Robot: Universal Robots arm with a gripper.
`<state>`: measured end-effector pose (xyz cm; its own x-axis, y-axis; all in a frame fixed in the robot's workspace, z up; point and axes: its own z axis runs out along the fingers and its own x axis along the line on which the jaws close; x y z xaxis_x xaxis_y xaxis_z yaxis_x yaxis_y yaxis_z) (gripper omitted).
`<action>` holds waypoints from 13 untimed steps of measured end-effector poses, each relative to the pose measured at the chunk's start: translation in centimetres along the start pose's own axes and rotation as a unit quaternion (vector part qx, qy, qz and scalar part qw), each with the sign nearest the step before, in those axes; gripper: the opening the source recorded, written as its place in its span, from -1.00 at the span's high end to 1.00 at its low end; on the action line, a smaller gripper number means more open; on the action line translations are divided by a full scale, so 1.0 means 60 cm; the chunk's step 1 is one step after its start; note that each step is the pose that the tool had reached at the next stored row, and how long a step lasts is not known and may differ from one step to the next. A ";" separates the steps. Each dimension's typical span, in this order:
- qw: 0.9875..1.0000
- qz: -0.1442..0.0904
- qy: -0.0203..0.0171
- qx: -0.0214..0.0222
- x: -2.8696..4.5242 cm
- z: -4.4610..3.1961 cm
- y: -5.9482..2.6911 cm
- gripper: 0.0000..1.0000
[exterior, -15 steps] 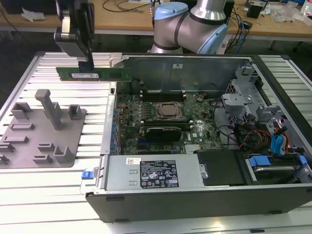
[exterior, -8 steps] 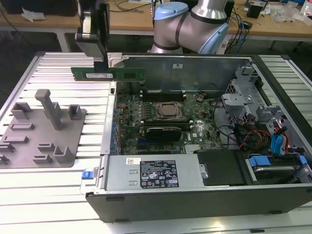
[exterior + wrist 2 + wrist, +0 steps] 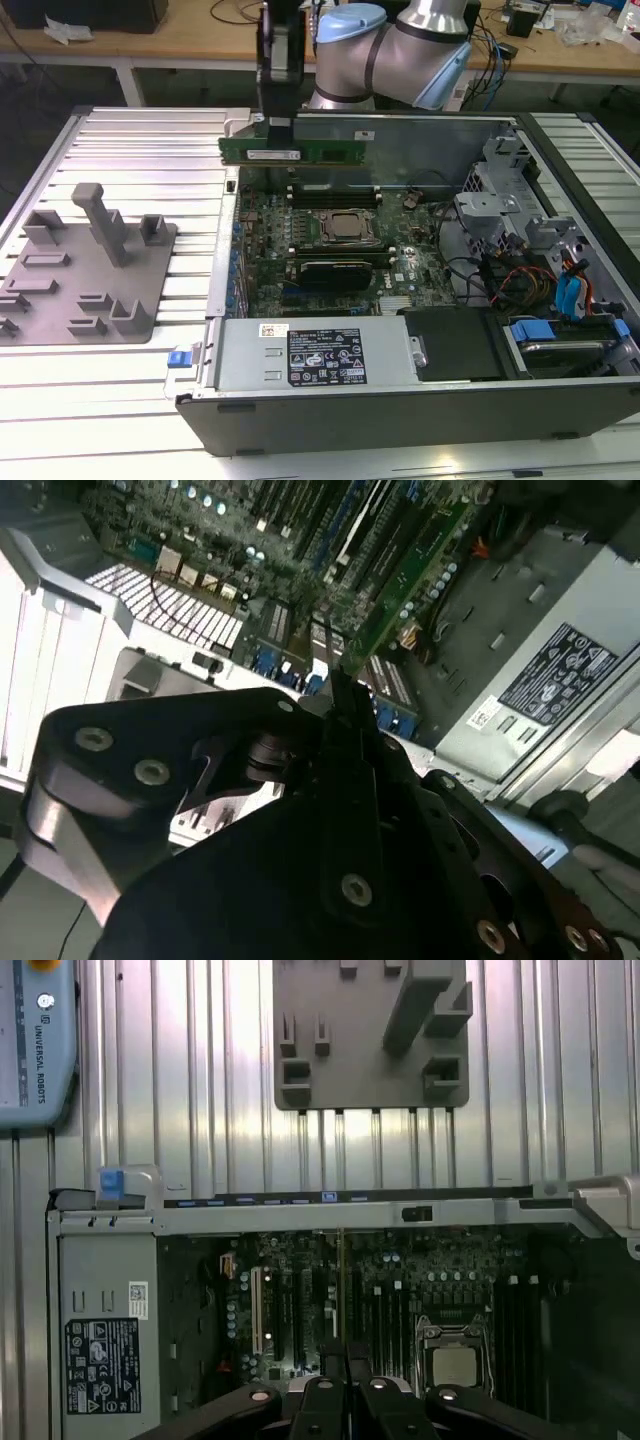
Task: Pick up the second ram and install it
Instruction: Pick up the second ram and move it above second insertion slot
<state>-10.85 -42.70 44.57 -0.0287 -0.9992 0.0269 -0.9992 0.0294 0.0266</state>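
The second ram [image 3: 300, 152], a long green circuit-board stick, hangs level in the air over the far part of the open computer case [image 3: 400, 405]. It lies lengthwise across the exterior view, with its small white label toward the exterior view's left end. The gripper [image 3: 278, 128] comes down on it from above, and its black fingers are clamped on the stick's upper edge near the middle. In the exterior view the stick sits above the black memory slots [image 3: 330, 196] and is not seated in any of them.

In the first wrist view the second ram [image 3: 341, 1290] shows edge-on as a thin line running out from the gripper [image 3: 345, 1360] over the motherboard [image 3: 300, 1300]. In the second wrist view the green stick [image 3: 405, 580] reaches away from the gripper [image 3: 340, 695] toward the board.

Below the stick, the square silver processor chip [image 3: 345, 228] sits in its socket on the motherboard, flanked by slots. A silver power supply [image 3: 315, 355] with a black-and-white label lies along the near side of the case. To the exterior view's right are drive bays with blue tabs [image 3: 570, 290].

The case rests on a ribbed metal table [image 3: 150, 140]. A grey moulded holder tray [image 3: 85, 265] lies on the table to the exterior view's left, well apart from the stick. The robot arm [image 3: 400, 40] rises behind the case.
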 end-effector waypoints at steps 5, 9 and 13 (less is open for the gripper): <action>1.000 0.000 0.000 0.000 -0.008 0.002 -0.039 0.81; 1.000 0.000 0.000 0.000 -0.020 0.005 -0.073 0.81; 1.000 0.000 0.000 0.000 -0.028 0.008 -0.100 0.81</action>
<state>-4.84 -41.19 43.90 -0.0287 -0.9992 0.0268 -0.9992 0.0294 0.0267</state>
